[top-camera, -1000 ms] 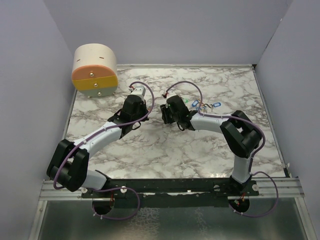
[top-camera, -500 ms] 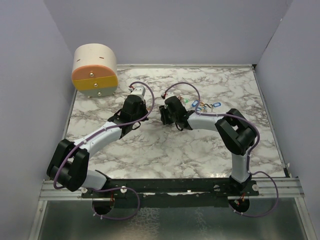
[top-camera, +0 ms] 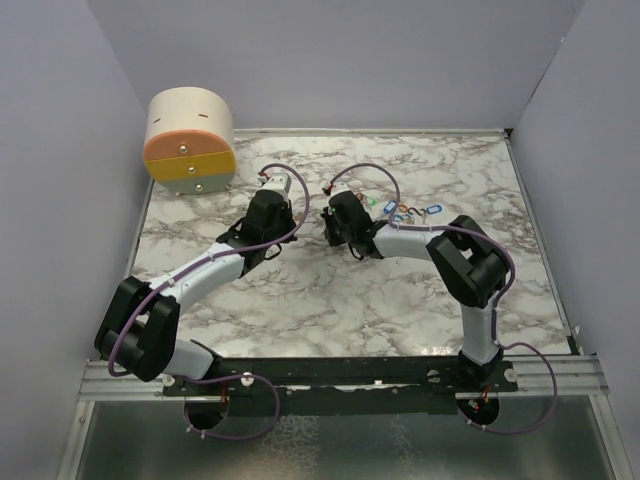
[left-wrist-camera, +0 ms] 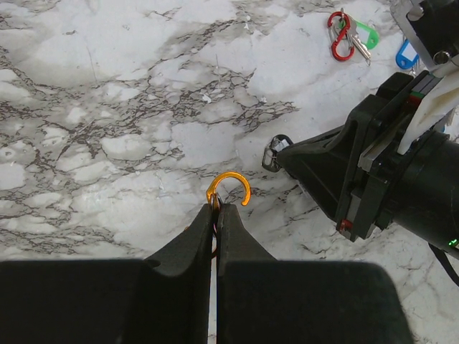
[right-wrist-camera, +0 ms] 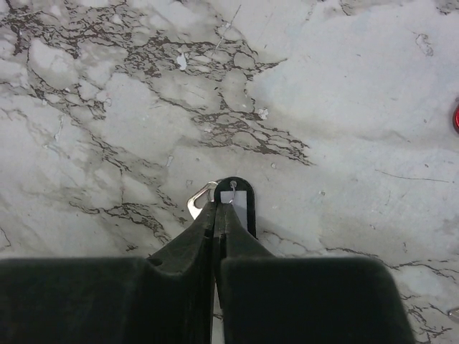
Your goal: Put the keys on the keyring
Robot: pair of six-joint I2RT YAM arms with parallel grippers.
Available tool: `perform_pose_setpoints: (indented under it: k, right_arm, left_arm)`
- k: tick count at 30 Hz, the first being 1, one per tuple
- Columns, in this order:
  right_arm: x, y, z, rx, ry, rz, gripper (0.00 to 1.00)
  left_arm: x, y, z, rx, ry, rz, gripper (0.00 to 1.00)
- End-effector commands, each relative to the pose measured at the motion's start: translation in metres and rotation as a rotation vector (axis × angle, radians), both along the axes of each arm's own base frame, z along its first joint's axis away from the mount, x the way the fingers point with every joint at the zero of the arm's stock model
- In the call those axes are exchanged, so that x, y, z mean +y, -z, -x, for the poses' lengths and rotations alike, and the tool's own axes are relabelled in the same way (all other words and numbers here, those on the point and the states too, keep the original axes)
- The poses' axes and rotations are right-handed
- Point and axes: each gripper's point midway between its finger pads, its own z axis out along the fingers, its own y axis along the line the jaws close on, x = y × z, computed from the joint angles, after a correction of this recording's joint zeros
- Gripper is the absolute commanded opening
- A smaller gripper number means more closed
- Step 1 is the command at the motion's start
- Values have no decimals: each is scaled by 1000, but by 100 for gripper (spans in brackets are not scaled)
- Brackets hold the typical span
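From above, the colored keys (top-camera: pixel 405 211) are lying clustered on the marble surface (top-camera: pixel 300 300) beside the right arm.

Left wrist: the left end effector (left-wrist-camera: pixel 216 209) is clenching an orange hook (left-wrist-camera: pixel 231 188).

Right wrist: the right end effector (right-wrist-camera: pixel 217 211) is clenching a black tag (right-wrist-camera: pixel 239 204) that is carrying a silver clip (right-wrist-camera: pixel 197 201).

Lab enclosure — plain grey walls (top-camera: pixel 330 60), marble tabletop (top-camera: pixel 330 300)
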Motion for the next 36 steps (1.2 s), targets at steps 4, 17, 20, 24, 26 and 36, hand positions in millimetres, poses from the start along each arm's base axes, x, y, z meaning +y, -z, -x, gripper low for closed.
perform_pose_setpoints:
  k: [4,17,20,24,26,36]
  right_arm:
    - [-19,-25,-4,-114,44,-8,1]
    - [-51,-92,16,-367,22,-77,1]
    - [-47,-83,14,-290,22,-41,11]
    - [-32,-64,12,-185,1,-25,60]
    - [-25,-54,12,-151,-20,-24,64]
    - [-12,-11,6,-43,-50,42,64]
  left_arm:
    - [-3,-9,-8,-31,-7,3,0]
    - [-9,-17,-5,-47,28,33,0]
    - [-9,-15,-5,-45,28,32,0]
    - [-8,-16,-4,-46,28,33,0]
    - [-8,-16,-4,-49,25,32,0]
    - [-6,-15,-4,-50,20,17,0]
